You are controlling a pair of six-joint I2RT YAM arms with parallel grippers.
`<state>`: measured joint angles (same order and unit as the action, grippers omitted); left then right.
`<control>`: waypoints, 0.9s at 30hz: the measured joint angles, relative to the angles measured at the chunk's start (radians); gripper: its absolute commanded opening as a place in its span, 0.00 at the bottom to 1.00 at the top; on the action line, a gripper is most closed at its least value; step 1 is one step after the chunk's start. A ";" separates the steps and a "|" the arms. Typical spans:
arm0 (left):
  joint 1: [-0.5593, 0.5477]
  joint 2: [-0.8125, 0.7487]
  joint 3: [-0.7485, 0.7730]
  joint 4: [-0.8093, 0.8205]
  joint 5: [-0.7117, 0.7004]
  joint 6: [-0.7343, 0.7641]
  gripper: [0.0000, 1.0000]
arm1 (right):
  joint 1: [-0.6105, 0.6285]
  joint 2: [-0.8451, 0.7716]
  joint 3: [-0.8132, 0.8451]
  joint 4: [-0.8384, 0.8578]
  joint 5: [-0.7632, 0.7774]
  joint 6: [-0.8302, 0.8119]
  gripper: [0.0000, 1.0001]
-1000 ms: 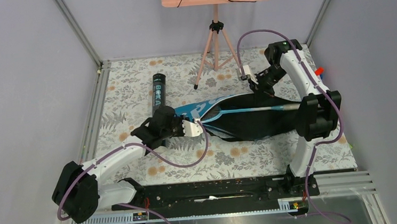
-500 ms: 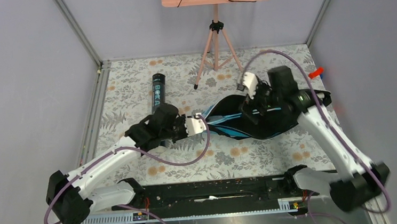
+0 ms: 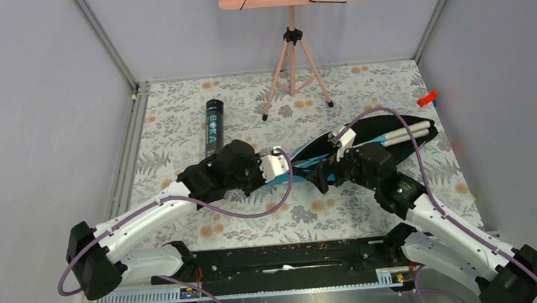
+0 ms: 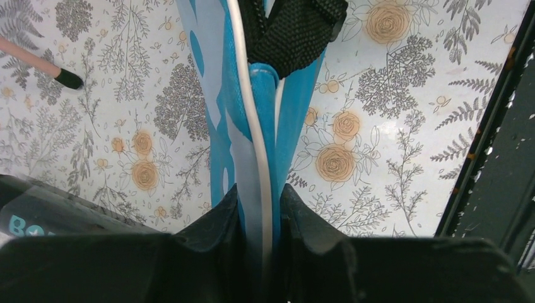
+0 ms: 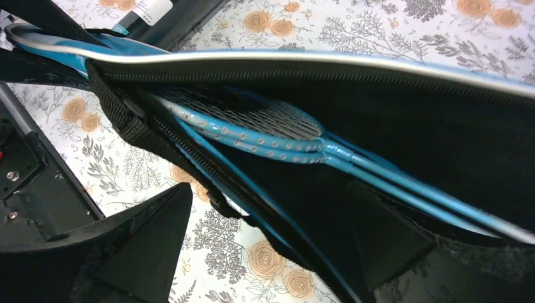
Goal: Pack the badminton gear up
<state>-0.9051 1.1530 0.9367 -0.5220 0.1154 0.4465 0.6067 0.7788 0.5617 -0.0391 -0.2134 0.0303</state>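
The right claw (image 5: 271,211) had swung to the bag's (image 3: 365,131) near side and stood spread open, holding nothing. The left claw (image 4: 258,196) pinched the bag's rim. The rackets (image 5: 252,123) lay inside, but the tube (image 3: 214,127) was unpacked and the bag unzipped.

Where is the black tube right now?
In the top view, the black tube lies on the table's left side, left of the pink tripod and behind the left gripper.

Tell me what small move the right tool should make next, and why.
Probably close the right tool on the lower zipper edge of the bag: its jaws stand open astride that edge, the left tool pinches the bag's end, and both rackets lie inside.
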 measured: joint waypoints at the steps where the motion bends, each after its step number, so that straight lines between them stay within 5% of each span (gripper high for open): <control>1: 0.000 0.007 0.008 0.001 0.000 -0.014 0.00 | 0.015 0.008 -0.010 0.007 0.022 0.016 1.00; 27: -0.006 -0.048 -0.040 0.015 0.008 -0.030 0.00 | 0.042 -0.082 -0.063 -0.006 0.145 -0.047 0.99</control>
<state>-0.9108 1.1049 0.8970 -0.5068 0.1234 0.4164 0.6491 0.6971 0.4992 -0.0456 -0.0689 -0.0162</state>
